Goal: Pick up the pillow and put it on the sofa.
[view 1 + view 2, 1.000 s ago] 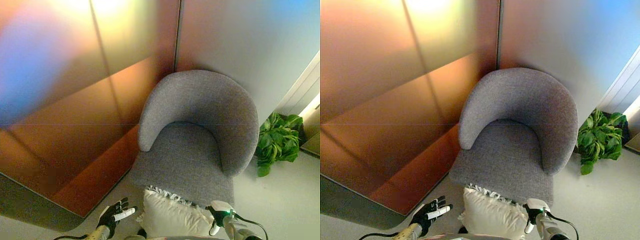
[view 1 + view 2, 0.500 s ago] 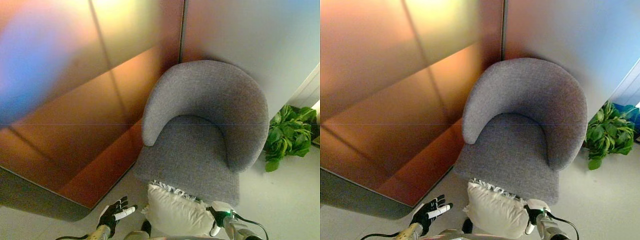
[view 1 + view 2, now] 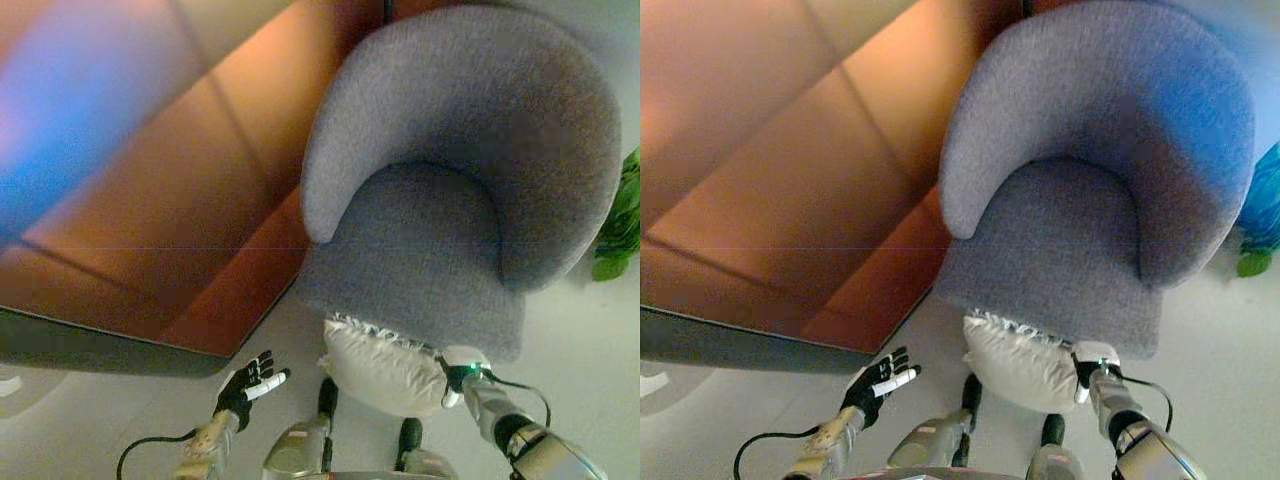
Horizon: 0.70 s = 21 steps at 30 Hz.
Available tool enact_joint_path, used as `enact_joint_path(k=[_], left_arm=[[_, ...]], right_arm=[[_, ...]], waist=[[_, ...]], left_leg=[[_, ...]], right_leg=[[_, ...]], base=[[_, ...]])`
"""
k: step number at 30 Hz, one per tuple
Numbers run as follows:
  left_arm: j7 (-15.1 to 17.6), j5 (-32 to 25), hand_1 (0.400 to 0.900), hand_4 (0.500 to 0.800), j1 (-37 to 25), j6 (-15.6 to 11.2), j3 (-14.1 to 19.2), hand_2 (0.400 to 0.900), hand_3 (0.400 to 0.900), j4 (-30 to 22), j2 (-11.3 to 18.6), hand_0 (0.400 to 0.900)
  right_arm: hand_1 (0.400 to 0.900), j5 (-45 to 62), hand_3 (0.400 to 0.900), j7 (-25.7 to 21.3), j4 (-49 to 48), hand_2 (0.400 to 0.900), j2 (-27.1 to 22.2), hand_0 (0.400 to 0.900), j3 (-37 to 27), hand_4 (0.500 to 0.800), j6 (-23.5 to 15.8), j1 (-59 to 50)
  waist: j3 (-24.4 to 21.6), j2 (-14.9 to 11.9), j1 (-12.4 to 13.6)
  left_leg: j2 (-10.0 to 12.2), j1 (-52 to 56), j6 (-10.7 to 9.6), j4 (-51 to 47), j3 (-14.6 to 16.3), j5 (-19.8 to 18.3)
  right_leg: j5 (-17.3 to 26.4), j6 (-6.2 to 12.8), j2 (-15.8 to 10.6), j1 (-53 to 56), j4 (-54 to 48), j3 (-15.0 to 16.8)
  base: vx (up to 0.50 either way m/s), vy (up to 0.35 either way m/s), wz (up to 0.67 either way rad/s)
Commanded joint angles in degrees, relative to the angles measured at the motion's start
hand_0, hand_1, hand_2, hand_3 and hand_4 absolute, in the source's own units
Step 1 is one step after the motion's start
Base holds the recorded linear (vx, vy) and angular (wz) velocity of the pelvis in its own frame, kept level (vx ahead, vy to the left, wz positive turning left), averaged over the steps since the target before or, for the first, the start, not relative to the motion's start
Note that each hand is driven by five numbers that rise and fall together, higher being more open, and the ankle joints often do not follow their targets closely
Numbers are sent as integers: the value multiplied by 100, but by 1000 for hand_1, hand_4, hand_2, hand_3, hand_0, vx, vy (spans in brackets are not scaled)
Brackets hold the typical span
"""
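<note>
A white pillow [image 3: 385, 365] with a frilled edge hangs in front of the seat of a grey round-backed sofa chair [image 3: 455, 200], its top edge at the seat's front rim. My right hand [image 3: 458, 368] holds the pillow's right corner. My left hand [image 3: 250, 385] is open and empty, apart from the pillow, to its lower left over the floor. The same scene shows in the right eye view, with the pillow [image 3: 1018, 360] and the right hand [image 3: 1087, 365].
A glossy brown wall panel [image 3: 170, 200] runs along the left, close to the chair's left side. A green potted plant [image 3: 622, 225] stands at the right edge. Pale floor [image 3: 90, 410] lies in front.
The camera has tilted down and closer, so the chair fills more of the view. The pillow stays in my right hand at the seat's front edge.
</note>
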Motion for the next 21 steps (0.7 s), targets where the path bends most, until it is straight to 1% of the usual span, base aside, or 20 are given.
enact_joint_path(k=[1, 5, 9, 14, 16, 21], left_arm=[[122, -548, 900, 800, -607, -608, -60, 900, 900, -288, 23, 900], [212, -782, 900, 800, -840, -682, -156, 900, 900, -380, -9, 900], [307, -957, 900, 800, -1044, -766, -237, 900, 900, -440, -35, 900], [472, -1026, 900, 800, -1190, -831, -320, 900, 900, -524, -93, 900], [546, -1067, 900, 800, -1258, -884, -360, 900, 900, -533, -112, 900], [670, -1166, 900, 800, -1333, -988, -435, 900, 900, -656, -141, 900]], right_arm=[[900, 205, 900, -201, 56, 900, -219, 900, 318, 800, 112, -691], [900, 314, 900, -105, 144, 900, -229, 900, 426, 800, 275, -1110], [900, 300, 900, 0, 275, 900, -288, 900, 441, 800, 269, -1467], [900, 263, 900, 110, 378, 900, -334, 900, 479, 800, 307, -1746], [900, 213, 900, 167, 440, 900, -357, 900, 508, 800, 294, -1887], [900, 109, 900, 286, 515, 900, -481, 900, 601, 800, 427, -2195]], waist=[[399, -214, 195], [603, -110, 161], [757, -28, 167], [876, 48, 183], [930, 102, 176], [1046, 280, 182]], left_leg=[[-672, 40, 246, 65, 122, -671], [-694, -275, 258, 100, 213, -591], [-724, -594, 277, 214, 305, -537], [-757, -885, 281, 322, 391, -466], [-771, -1006, 285, 360, 418, -430], [-801, -1353, 256, 454, 514, -317]], right_leg=[[-7, 7, -317, -796, 554, 343], [41, 15, -349, -1217, 701, 419], [71, 22, -397, -1611, 907, 433], [126, 43, -455, -1949, 1059, 414], [153, 42, -464, -2100, 1114, 424], [227, 78, -538, -2482, 1226, 429]], base=[[-15, 45, -3], [-55, 51, -3], [-33, 42, -2], [-7, 6, 0], [-10, 15, 2], [-28, 38, 1]])
